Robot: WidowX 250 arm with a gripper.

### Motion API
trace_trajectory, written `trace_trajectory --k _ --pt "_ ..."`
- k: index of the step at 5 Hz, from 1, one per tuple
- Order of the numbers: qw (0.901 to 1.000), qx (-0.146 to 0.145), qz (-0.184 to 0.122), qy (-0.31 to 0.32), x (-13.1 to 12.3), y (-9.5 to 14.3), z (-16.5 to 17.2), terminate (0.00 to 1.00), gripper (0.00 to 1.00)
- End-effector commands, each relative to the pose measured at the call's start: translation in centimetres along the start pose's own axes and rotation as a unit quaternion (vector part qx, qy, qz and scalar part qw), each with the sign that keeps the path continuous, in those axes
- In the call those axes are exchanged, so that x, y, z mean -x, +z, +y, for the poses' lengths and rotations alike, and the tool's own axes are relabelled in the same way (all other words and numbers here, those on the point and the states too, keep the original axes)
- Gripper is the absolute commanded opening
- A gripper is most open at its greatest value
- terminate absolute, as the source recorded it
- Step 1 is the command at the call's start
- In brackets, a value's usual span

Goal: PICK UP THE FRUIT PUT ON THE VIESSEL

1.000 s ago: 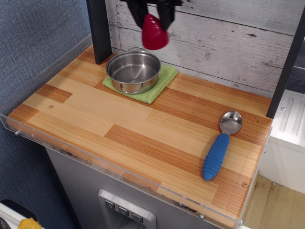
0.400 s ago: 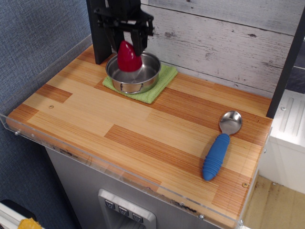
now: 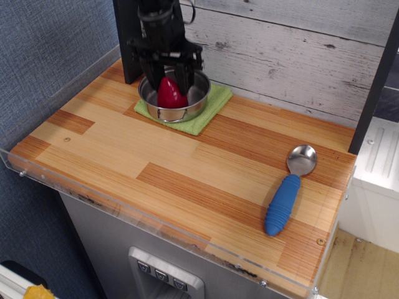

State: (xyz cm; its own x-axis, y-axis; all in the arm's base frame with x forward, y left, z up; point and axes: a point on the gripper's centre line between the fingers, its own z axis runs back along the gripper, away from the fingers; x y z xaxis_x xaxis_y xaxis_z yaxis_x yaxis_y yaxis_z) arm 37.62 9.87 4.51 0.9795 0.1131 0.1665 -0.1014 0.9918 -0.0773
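Observation:
The dark-red fruit (image 3: 170,93) stands point-up inside the steel pot (image 3: 193,99), the vessel, at the back left of the counter. My gripper (image 3: 169,84) is straight above the pot, reaching down into it. Its black fingers (image 3: 186,73) sit on either side of the fruit and are still closed on it. The fruit's base is low in the pot, at or near the bottom. I cannot see whether it touches. The back of the pot is hidden behind the gripper.
The pot stands on a green cloth (image 3: 206,111). A steel spoon with a blue ribbed handle (image 3: 283,202) lies at the right front. A black post (image 3: 128,37) stands just left of the gripper, with the plank wall behind. A clear plastic lip (image 3: 93,198) runs along the counter's front edge.
My gripper has carried the fruit left and down, from high above the pot's right rim into the pot. The pot, cloth and spoon have not moved.

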Motion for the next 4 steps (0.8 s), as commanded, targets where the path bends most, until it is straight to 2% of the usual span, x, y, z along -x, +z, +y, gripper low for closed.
trace_trajectory --k 1,2,3,4 --pt "0.9987 0.001 -0.044 0.025 -0.4 3.5 0.0 0.0 1.0" --pt "0.9969 -0.004 -0.075 0.021 0.2 7.5 -0.7 0.0 1.0" --pt "0.9994 -0.014 -0.029 -0.009 1.3 10.4 -1.7 0.0 1.0" --pt "0.9994 -0.014 -0.029 -0.009 1.3 10.4 -1.7 0.0 1.0"
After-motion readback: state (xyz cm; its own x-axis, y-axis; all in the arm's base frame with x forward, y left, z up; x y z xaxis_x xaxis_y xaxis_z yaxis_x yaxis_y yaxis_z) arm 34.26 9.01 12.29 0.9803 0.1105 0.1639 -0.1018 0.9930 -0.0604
